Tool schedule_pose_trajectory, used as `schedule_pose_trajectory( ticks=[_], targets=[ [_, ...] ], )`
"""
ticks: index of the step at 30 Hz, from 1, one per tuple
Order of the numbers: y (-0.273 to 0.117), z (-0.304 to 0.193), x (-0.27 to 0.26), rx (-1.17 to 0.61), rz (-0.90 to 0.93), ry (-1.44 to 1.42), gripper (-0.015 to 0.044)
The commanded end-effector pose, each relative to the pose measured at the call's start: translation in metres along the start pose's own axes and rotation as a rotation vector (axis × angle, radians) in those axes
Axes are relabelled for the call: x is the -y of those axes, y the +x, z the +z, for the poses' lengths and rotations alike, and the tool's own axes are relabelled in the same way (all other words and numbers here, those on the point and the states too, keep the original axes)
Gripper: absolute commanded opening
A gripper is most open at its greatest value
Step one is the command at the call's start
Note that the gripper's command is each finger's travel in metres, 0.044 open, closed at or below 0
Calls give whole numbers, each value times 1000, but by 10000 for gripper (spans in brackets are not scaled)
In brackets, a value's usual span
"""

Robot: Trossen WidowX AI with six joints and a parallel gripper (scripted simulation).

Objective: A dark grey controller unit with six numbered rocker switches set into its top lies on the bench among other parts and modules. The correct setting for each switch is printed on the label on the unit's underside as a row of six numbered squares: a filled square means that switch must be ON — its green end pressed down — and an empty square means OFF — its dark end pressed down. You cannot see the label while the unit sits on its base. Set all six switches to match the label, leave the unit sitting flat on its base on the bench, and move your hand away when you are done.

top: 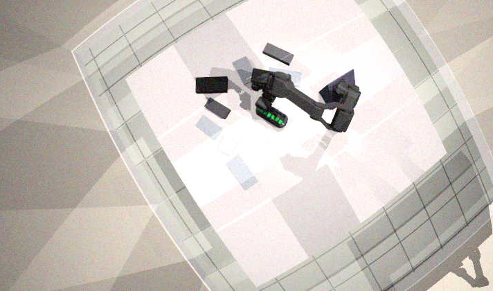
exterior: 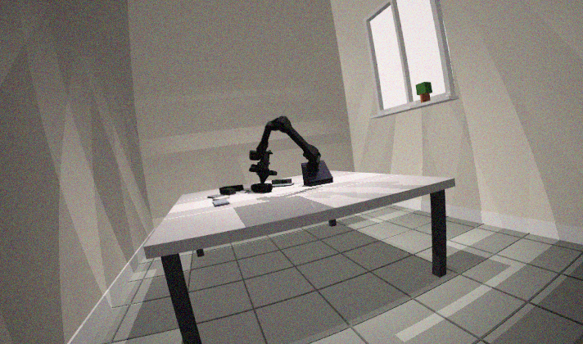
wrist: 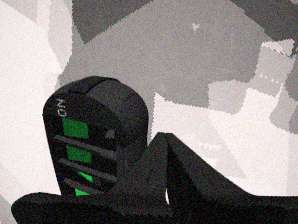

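Note:
The dark grey controller unit (top: 283, 123) (exterior: 261, 187) (wrist: 135, 110) sits on its base on the bench, its switches facing up. A row of green switch ends shows along its top. In the wrist view the ON mark and several green ends show at its left, the third green patch only a small wedge. The other switches are hidden behind the hand. My gripper (exterior: 263, 181) (wrist: 162, 139) is shut and empty, its tips low at the unit's long side. Whether they touch it I cannot tell. The underside label is hidden.
A black box (top: 211, 84) and a small dark block (top: 217, 109) lie left of the unit in the top view. A grey block (top: 278, 54) lies beyond the arm. Pale blue plates (top: 208, 127) (top: 239, 170) and a whitish tile (top: 227, 145) lie on the lower-left side.

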State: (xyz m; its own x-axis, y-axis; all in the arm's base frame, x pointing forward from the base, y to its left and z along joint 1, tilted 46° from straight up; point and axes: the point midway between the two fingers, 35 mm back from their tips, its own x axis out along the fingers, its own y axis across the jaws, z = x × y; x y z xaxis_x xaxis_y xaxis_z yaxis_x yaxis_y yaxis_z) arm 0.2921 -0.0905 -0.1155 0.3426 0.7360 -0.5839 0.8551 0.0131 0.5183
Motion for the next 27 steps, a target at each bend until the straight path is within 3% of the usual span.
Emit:
schedule_pose_trajectory(
  ticks=[1,27],
  targets=[
    [7,-1,4,-7,1,7,0],
    [28,-2,8,-15,-1,-15,0]
  ],
)
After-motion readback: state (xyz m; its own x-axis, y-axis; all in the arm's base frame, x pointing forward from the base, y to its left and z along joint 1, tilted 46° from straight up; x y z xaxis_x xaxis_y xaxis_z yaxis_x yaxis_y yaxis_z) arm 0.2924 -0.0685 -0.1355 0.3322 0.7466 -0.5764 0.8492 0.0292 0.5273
